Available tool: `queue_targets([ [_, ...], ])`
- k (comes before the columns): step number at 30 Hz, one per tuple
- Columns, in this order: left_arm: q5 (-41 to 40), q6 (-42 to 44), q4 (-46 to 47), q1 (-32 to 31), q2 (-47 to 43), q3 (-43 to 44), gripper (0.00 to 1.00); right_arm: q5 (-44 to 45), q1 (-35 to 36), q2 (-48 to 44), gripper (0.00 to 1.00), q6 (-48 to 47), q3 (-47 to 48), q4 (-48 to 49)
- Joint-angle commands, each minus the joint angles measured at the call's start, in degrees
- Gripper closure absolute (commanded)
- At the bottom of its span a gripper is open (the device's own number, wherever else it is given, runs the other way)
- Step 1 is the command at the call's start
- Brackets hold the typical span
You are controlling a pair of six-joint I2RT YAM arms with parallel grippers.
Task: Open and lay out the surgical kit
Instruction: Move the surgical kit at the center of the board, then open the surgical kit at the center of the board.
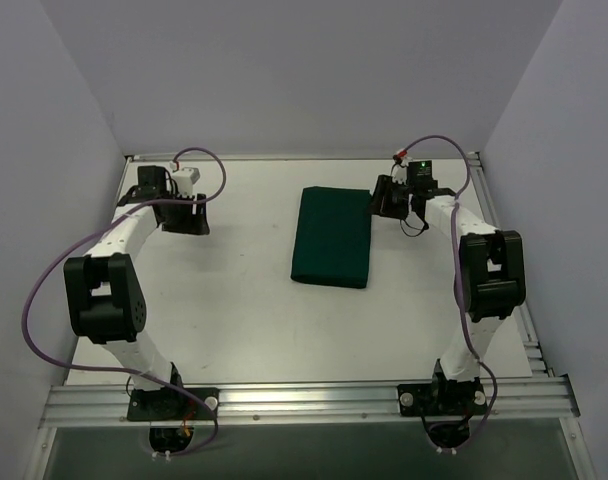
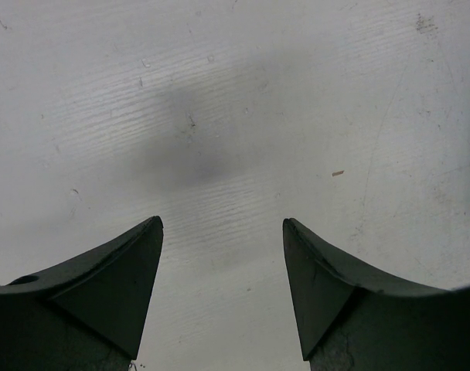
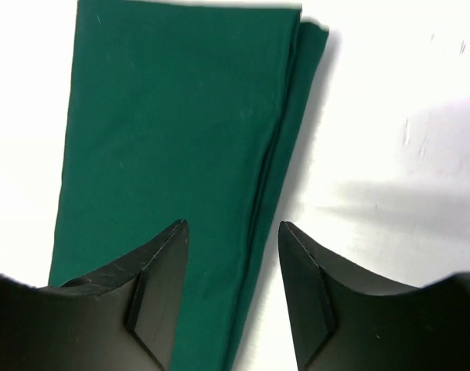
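Note:
The surgical kit (image 1: 332, 236) lies folded shut as a dark green cloth bundle in the middle of the white table. The tray and the silver instruments are hidden inside it. My right gripper (image 1: 386, 200) is open at the bundle's far right corner. In the right wrist view its jaws (image 3: 233, 232) straddle the layered right edge of the green cloth (image 3: 173, 147), one finger over the cloth and one over the bare table. My left gripper (image 1: 189, 222) is open and empty over bare table far to the left, and the left wrist view (image 2: 223, 228) shows only white surface between its fingers.
The white table (image 1: 234, 320) is walled in by grey panels at the back and both sides. An aluminium rail (image 1: 304, 400) carrying both arm bases runs along the near edge. Purple cables loop off both arms.

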Motion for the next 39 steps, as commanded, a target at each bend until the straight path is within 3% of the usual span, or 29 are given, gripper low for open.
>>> queue_targets([
  [1, 1.31, 0.60, 0.88, -0.22, -0.91, 0.70, 0.27, 6.07, 1.60, 0.07, 0.55, 1.32, 2.31, 0.09],
  [8, 1.49, 0.43, 1.58, -0.22, -1.26, 0.43, 0.27, 6.95, 3.97, 3.94, 0.67, 1.67, 5.56, 0.27],
  [28, 2.28, 0.43, 1.76, -0.22, -1.44, -0.01, 0.27, 11.78, 4.59, 7.02, 0.65, 1.23, 6.27, -1.05],
  [33, 2.37, 0.43, 1.93, -0.31, -1.26, 0.08, 0.27, 9.41, 4.59, 7.89, 0.65, 1.49, 6.01, -0.52],
  [39, 2.02, 0.60, 1.93, -0.31, -1.35, -0.01, 0.27, 6.77, 4.77, 8.86, 0.74, 2.37, 5.13, 2.11],
])
